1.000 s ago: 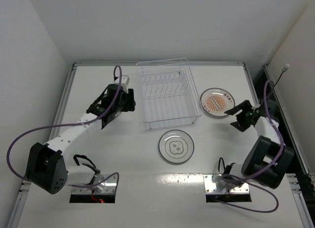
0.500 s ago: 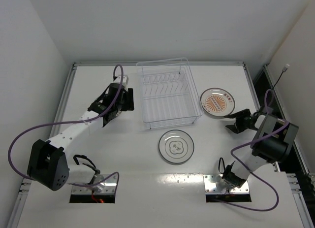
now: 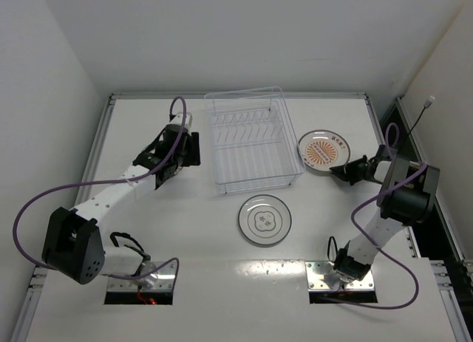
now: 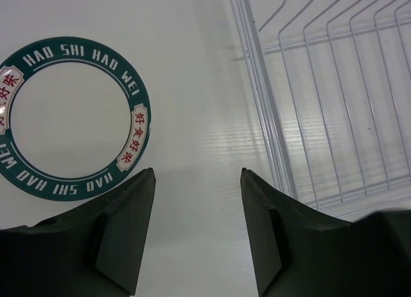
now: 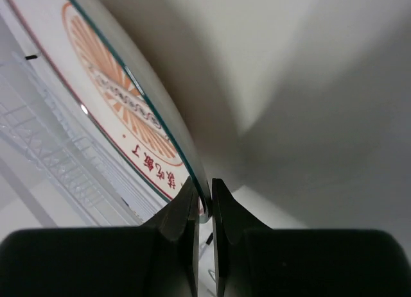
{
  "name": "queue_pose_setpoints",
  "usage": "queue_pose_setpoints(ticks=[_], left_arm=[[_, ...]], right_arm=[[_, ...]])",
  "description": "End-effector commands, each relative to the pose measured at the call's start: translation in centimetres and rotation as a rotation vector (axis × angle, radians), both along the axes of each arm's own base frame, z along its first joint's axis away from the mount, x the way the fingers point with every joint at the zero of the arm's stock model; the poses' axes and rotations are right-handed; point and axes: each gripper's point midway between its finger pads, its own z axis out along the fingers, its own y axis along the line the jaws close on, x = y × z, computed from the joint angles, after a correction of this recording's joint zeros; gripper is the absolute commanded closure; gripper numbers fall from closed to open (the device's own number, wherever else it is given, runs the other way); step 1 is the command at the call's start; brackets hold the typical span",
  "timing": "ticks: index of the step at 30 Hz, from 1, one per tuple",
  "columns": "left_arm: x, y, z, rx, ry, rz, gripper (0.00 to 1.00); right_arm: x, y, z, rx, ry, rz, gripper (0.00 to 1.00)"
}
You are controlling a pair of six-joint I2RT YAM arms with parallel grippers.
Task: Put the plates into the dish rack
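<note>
The round plate with the orange sunburst centre [image 5: 109, 98] lies just right of the clear, white-wired rectangular dish rack [image 3: 259, 184]. Its near rim is pinched between the clenched fingers of the right gripper [image 5: 204, 188]. The left gripper [image 4: 198, 181] is held open just left of the rack, with nothing grasped. The white plate with the blue-green lettered band [image 4: 70, 117] lies flat further left. The white plate with the thin dark rim [image 3: 264, 220] is set in front of the rack. The plates are judged stiff, glazed, slippery and breakable, so a deep, square hold on the rim is advised.
</note>
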Motion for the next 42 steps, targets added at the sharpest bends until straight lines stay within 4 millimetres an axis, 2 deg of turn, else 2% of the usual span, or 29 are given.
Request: queue_pose_setpoints(ticks=[1, 3, 4, 5, 9, 10, 11, 12, 14, 15, 16, 17, 18, 19, 20, 21, 22, 23, 24, 26, 27, 29, 31, 34, 35, 37, 38, 39, 42], left_arm=[[0.8, 0.1, 1.9, -0.007, -0.049, 0.029, 0.47], [0.9, 0.3, 2.0, 0.0, -0.052, 0.039, 0.47], [0.9, 0.3, 2.0, -0.008, -0.051, 0.044, 0.47], [0.9, 0.5, 2.0, -0.002, -0.054, 0.053, 0.47], [1.0, 1.0, 1.8, 0.014, -0.044, 0.083, 0.47], [1.0, 1.2, 1.8, 0.02, -0.047, 0.093, 0.47], [1.0, 1.2, 1.8, 0.02, -0.047, 0.093, 0.47], [1.1, 1.3, 1.9, 0.018, -0.049, 0.105, 0.47], [0.9, 1.4, 1.7, 0.022, -0.041, 0.105, 0.47], [0.9, 1.4, 1.7, 0.022, -0.041, 0.105, 0.47], [1.0, 1.5, 1.7, 0.027, -0.044, 0.114, 0.47], [1.0, 1.5, 1.7, 0.027, -0.044, 0.114, 0.47], [1.0, 1.5, 1.7, 0.027, -0.044, 0.114, 0.47], [1.0, 1.5, 1.7, 0.027, -0.044, 0.114, 0.47], [1.0, 1.8, 1.8, 0.034, -0.047, 0.124, 0.47], [1.0, 1.8, 1.8, 0.034, -0.047, 0.124, 0.47], [1.0, 1.9, 1.8, 0.039, -0.049, 0.131, 0.47], [1.0, 1.9, 1.8, 0.039, -0.049, 0.132, 0.47], [1.0, 1.9, 1.8, 0.039, -0.049, 0.132, 0.47], [1.1, 2.1, 1.8, 0.043, -0.052, 0.139, 0.47], [1.1, 2.1, 1.8, 0.043, -0.052, 0.139, 0.47], [1.1, 2.2, 1.9, 0.048, -0.054, 0.146, 0.46], [1.1, 2.2, 1.9, 0.048, -0.054, 0.146, 0.46], [1.2, 2.4, 1.6, 0.058, -0.049, 0.154, 0.46], [1.2, 2.4, 1.8, 0.058, -0.049, 0.154, 0.46], [1.2, 2.5, 1.8, 0.062, -0.051, 0.161, 0.45], [1.2, 2.5, 1.8, 0.062, -0.051, 0.161, 0.45], [1.2, 2.5, 1.8, 0.062, -0.051, 0.161, 0.45], [1.2, 2.7, 1.9, 0.067, -0.053, 0.169, 0.45]], right_arm=[[1.3, -1.6, 2.2, -0.118, -0.064, -0.011, 1.0], [1.0, -2.0, 4.0, -0.195, -0.078, -0.01, 1.0], [1.7, -2.1, 7.3, -0.257, -0.151, -0.005, 1.0], [1.9, -2.4, 8.6, -0.327, -0.172, -0.001, 1.0], [3.0, -2.7, 18.3, -0.579, -0.321, -0.025, 1.0], [2.9, -3.5, 19.8, -0.655, -0.322, -0.062, 1.0], [3.0, -3.4, 21.4, -0.697, -0.339, -0.071, 1.0], [3.2, -2.1, 24.3, -0.75, -0.411, -0.057, 1.0], [3.9, -2.1, 27.6, -0.845, -0.477, -0.097, 1.0], [4.4, -0.5, 28.8, -0.884, -0.514, -0.049, 1.0], [5.3, -0.5, 28.2, -0.919, -0.477, -0.036, 1.0], [6.1, 0.1, 29.8, -0.946, -0.491, -0.014, 1.0], [7.0, 1.9, 29.8, -0.984, -0.495, 0.062, 1.0], [7.7, 2.2, 29.8, -1.022, -0.478, 0.076, 1.0], [9.5, 3.0, 30.0, -1.045, -0.481, 0.106, 1.0], [10.0, 4.5, 29.4, -1.073, -0.471, 0.17, 1.0], [10.8, 5.1, 30.4, -1.086, -0.485, 0.172, 1.0], [11.3, 5.7, 30.1, -1.093, -0.479, 0.177, 1.0], [11.9, 6.4, 28.9, -1.117, -0.449, 0.207, 1.0], [12.5, 7.0, 28.9, -1.141, -0.444, 0.213, 1.0], [12.8, 7.5, 27.6, -1.17, -0.413, 0.234, 1.0], [13.3, 7.8, 27.7, -1.2, -0.403, 0.225, 1.0], [14.0, 8.9, 26.3, -1.236, -0.381, 0.272, 1.0], [14.6, 10.1, 25.8, -1.278, -0.364, 0.302, 1.0], [14.8, 10.2, 24.5, -1.293, -0.333, 0.311, 1.0], [15.2, 10.7, 24.1, -1.314, -0.322, 0.325, 1.0], [15.3, 11.2, 23.2, -1.33, -0.305, 0.349, 1.0], [15.5, 11.2, 23.1, -1.336, -0.3, 0.343, 1.0], [15.8, 12.6, 22.6, -1.378, -0.29, 0.366, 1.0]])
